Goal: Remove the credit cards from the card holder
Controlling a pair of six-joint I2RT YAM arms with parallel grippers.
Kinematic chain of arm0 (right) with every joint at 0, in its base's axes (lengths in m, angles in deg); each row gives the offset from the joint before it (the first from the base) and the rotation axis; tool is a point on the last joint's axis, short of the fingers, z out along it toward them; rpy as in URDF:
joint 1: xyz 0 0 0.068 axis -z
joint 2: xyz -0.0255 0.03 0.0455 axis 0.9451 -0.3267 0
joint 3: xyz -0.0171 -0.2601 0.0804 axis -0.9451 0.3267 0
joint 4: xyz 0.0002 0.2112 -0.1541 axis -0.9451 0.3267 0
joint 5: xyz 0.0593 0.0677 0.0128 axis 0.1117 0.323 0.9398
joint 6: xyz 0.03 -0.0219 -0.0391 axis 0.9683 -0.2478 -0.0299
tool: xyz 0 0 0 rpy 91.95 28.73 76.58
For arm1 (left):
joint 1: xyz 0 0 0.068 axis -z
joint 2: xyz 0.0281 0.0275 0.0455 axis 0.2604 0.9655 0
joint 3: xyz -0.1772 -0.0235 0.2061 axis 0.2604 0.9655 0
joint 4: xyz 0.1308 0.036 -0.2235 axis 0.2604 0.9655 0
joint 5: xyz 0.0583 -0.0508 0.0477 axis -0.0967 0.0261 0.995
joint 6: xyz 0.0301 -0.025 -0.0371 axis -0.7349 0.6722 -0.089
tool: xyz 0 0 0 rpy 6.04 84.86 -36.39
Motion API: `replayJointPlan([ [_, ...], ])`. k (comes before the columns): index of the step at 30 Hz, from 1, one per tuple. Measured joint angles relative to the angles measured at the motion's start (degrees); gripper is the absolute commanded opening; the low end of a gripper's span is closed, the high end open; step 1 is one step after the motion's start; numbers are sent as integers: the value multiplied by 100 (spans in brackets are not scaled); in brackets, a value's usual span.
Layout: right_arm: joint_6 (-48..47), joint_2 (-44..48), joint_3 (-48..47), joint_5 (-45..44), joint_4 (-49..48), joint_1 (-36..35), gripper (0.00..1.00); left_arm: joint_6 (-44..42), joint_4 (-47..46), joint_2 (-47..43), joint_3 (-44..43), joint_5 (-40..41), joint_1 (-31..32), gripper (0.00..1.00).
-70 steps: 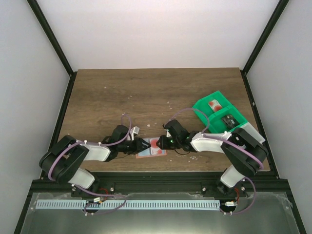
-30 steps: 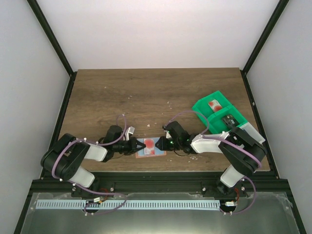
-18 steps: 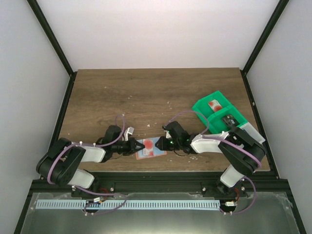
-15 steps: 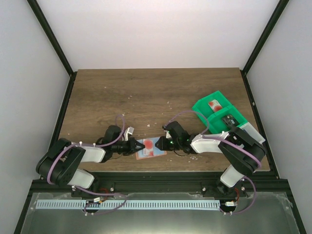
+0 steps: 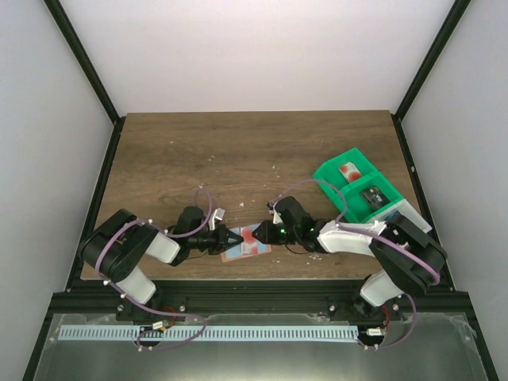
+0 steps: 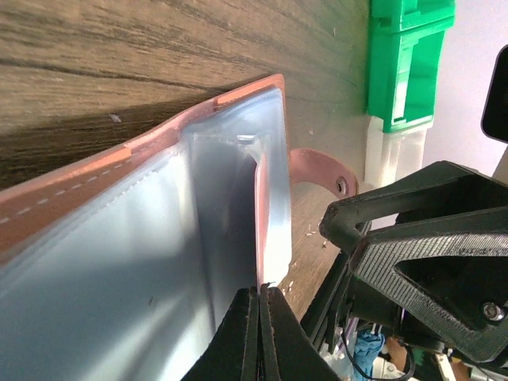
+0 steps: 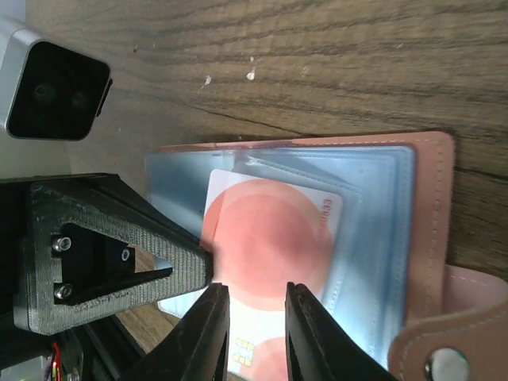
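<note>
Card of stiff, slick red-white plastic [image 7: 270, 238] in tan-pink folding holder [image 7: 432, 182]: pinch exposed edge; right gripper [image 7: 255, 292] slightly parted, left gripper [image 6: 259, 294] seemingly clamps holder.

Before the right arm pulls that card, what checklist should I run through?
1. Holder lying open on the table: ok.
2. Left gripper shut on the holder's clear sleeve: ok.
3. Red-and-white card sticking out past its sleeve: ok.
4. Right gripper gripping the card: not ok, its jaws stand apart over the card.
5. Free slot in the tray: cannot tell.
</note>
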Motion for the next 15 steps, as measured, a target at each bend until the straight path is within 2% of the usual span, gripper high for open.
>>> replayJointPlan([
  [8, 9, -479, -46, 247, -293, 0, 21, -22, -149, 146, -4, 66, 57, 0],
  [15, 2, -870, -380, 96, -201, 4, 20, -140, -79, 155, -17, 107, 57, 0],
])
